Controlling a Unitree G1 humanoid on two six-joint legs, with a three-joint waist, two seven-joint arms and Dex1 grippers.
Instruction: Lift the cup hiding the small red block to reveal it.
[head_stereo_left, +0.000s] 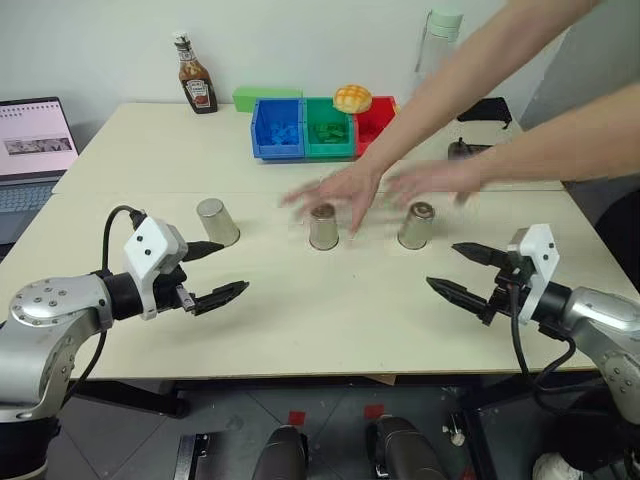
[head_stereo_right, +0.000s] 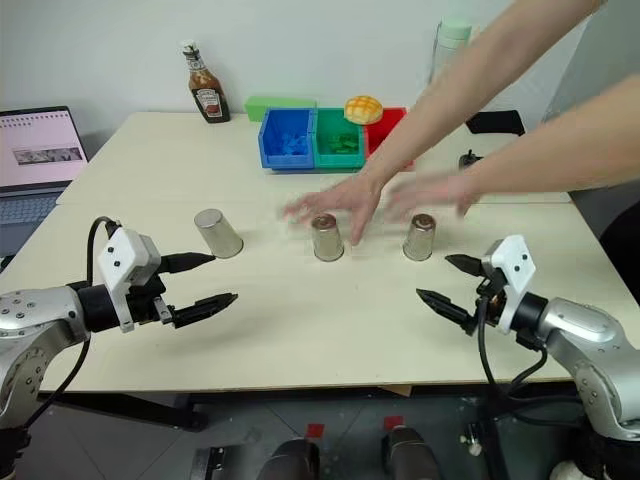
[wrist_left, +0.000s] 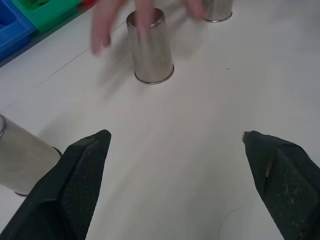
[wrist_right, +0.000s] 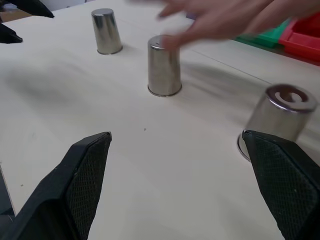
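Note:
Three identical silvery cups stand upside down in a row on the table: the left cup (head_stereo_left: 217, 221), the middle cup (head_stereo_left: 323, 227) and the right cup (head_stereo_left: 416, 225). A person's two hands (head_stereo_left: 345, 190) hover, blurred, over the middle and right cups. The small red block is hidden, and I cannot tell which cup covers it. My left gripper (head_stereo_left: 233, 267) is open just in front of the left cup, holding nothing. My right gripper (head_stereo_left: 443, 265) is open in front of the right cup (wrist_right: 280, 117), also holding nothing.
At the back of the table (head_stereo_left: 330, 310) stand a blue bin (head_stereo_left: 277, 128), a green bin (head_stereo_left: 328, 127) and a red bin (head_stereo_left: 373, 120) with a yellow bun (head_stereo_left: 352, 98) on top. A ketchup bottle (head_stereo_left: 195, 78) is back left, a laptop (head_stereo_left: 35, 145) far left.

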